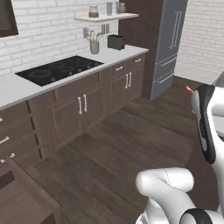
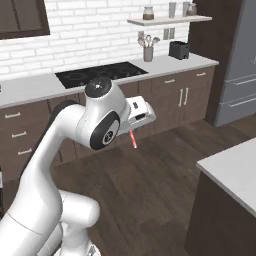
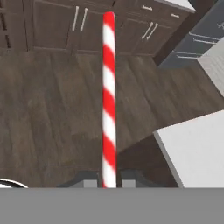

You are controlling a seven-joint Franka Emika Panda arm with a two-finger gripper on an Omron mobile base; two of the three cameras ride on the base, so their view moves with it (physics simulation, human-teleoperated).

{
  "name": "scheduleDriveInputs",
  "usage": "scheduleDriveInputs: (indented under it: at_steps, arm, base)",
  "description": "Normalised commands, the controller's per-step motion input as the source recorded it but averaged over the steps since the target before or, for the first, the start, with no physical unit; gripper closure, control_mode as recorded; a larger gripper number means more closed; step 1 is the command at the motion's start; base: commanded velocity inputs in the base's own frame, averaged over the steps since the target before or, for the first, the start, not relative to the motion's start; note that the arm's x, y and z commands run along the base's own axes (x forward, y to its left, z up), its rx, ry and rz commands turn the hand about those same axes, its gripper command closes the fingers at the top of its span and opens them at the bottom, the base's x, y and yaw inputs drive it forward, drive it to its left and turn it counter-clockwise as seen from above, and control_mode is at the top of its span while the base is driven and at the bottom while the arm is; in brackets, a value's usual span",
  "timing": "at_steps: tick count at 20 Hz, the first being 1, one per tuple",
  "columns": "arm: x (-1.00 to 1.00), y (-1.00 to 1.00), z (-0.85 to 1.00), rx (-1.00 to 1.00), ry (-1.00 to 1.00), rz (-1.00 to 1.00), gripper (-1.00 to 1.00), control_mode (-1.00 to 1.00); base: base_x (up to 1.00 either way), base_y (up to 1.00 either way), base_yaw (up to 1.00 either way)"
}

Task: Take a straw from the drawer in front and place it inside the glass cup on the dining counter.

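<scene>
My gripper (image 3: 109, 177) is shut on the straw (image 3: 109, 92), a thin red-and-white striped stick that runs straight away from the fingertips over the dark wood floor. In the right base view the gripper (image 2: 132, 126) hangs mid-air in front of the cabinets, and the straw (image 2: 133, 139) pokes out below it. In the left base view only the red tip of the straw (image 1: 189, 89) shows beside my arm. The dining counter (image 2: 231, 170) is a white top at the right, and its corner (image 3: 197, 148) lies right of the straw. The drawer (image 1: 26, 192) stands pulled out at the lower left. The glass cup is out of view.
Dark brown cabinets (image 1: 83, 107) run under a white worktop with a black cooktop (image 1: 59, 69). A toaster (image 1: 116, 42) and a utensil pot (image 1: 94, 46) stand at its far end. A grey fridge (image 1: 168, 43) rises beyond. Dark wood floor (image 1: 127, 144) lies between cabinets and island.
</scene>
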Motion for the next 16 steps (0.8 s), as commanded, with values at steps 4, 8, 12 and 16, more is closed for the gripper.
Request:
scheduleDriveInputs:
  at_steps: [4, 8, 12, 16]
  arm:
    - [0.00, 0.00, 0.00, 0.00, 0.00, 0.00, 1.00, 1.00]
    - [0.00, 0.00, 0.00, 0.00, 0.00, 0.00, 1.00, 1.00]
    - [0.00, 0.00, 0.00, 0.00, 0.00, 0.00, 1.00, 1.00]
    - [0.00, 0.00, 0.00, 0.00, 0.00, 0.00, 1.00, 1.00]
  base:
    - [0.98, -0.46, -0.34]
    - [1.00, -0.18, -0.32]
    - [1.00, 0.23, -0.46]
    - [0.94, 0.76, -0.49]
